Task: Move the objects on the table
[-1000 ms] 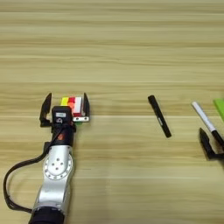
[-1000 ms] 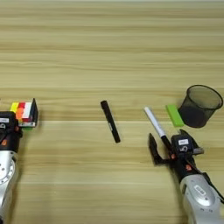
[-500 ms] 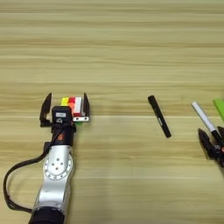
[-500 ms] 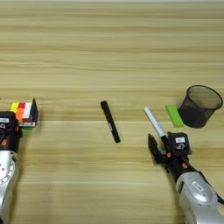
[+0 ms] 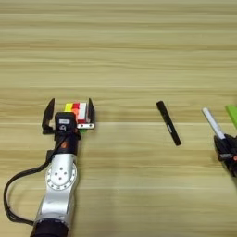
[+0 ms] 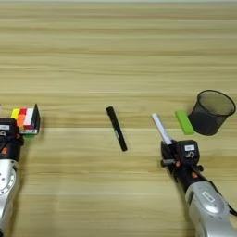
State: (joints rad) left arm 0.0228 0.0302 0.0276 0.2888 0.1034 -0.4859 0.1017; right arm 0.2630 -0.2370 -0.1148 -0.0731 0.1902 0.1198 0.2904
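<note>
The puzzle cube sits on the table at the left, between the spread fingers of my left gripper. That gripper is open, and the cube lies close to its right-hand finger. A black marker lies slanted near the middle, untouched. Further right the white pen lies slanted, its near end hidden between the fingers of my right gripper, which is shut on it.
A black mesh cup stands at the right, with a green block lying just left of it, beside the pen. The left arm's cable loops over the table at the lower left.
My right gripper's fingers have drawn together from wide open and shut on the near end of the white pen. The left gripper, cube and marker have not moved.
</note>
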